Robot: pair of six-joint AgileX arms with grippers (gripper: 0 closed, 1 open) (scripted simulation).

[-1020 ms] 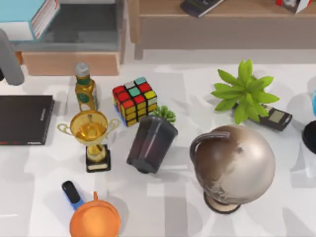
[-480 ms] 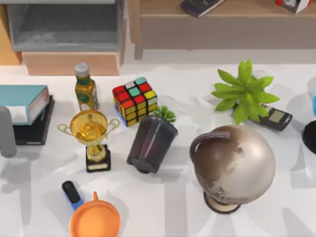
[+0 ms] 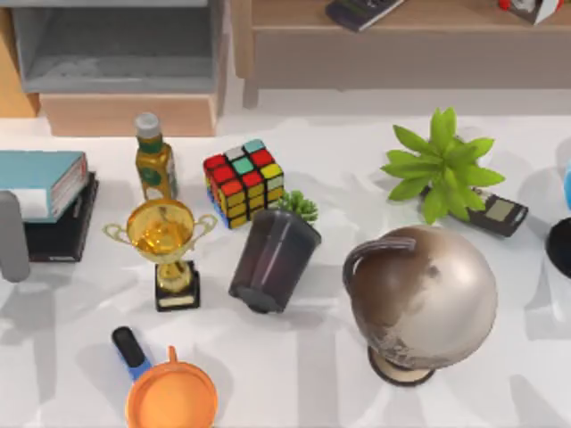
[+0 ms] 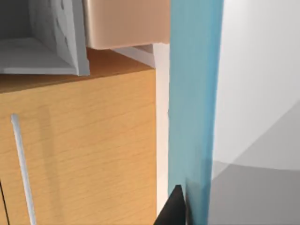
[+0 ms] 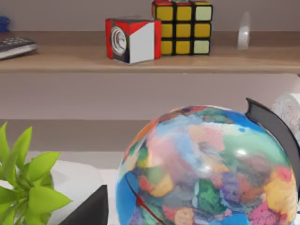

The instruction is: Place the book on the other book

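Observation:
The book (image 3: 36,174), thick and teal with white page edges, lies flat on the other book (image 3: 62,234), a black one at the table's far left. Only the black book's right and near margins show beneath it. My left arm (image 3: 11,236) hangs over the near left corner of the stack. In the left wrist view the teal cover (image 4: 194,93) runs straight up from my left gripper (image 4: 192,211), which is shut on it. One dark fingertip (image 4: 174,208) presses against its side.
Right of the stack stand an oil bottle (image 3: 153,160), a gold trophy (image 3: 165,241) and a colour cube (image 3: 243,183). A tipped dark pot (image 3: 272,259), a bronze globe (image 3: 419,299), a plant (image 3: 442,165) and an orange pan (image 3: 169,397) fill the middle. A painted globe (image 5: 206,168) is close to the right wrist camera.
A second ago the teal book was up by the cabinet at the top left and the black book lay bare. It came down onto the black book and has hardly moved since.

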